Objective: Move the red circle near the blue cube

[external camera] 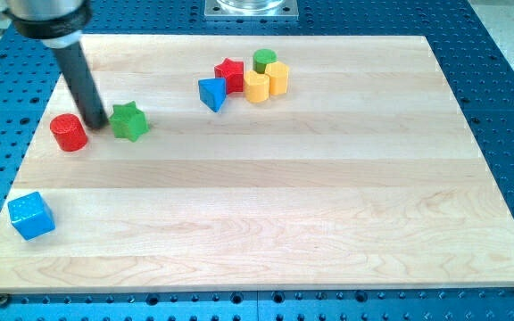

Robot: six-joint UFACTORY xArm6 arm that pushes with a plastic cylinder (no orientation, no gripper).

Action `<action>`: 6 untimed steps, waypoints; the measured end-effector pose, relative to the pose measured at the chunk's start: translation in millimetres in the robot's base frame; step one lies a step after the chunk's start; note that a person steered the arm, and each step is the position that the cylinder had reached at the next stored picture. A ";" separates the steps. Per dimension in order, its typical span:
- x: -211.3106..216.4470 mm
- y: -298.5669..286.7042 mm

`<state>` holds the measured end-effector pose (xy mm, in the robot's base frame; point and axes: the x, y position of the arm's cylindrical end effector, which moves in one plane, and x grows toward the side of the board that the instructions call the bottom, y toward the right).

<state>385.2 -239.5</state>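
In the camera view, the tip [97, 122] — a bare rod, gripping nothing — sits between the red circle [69, 133] and the green star [129, 121], upper left. The circle lies just left of it; the blue cube [31, 216] waits lower left — well apart.

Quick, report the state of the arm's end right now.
No hand: only my tip, a bare rod holding nothing, on the board between the red circle and the green star.
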 end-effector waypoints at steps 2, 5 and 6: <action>44.5 -9.2; 69.6 20.9; 67.4 18.2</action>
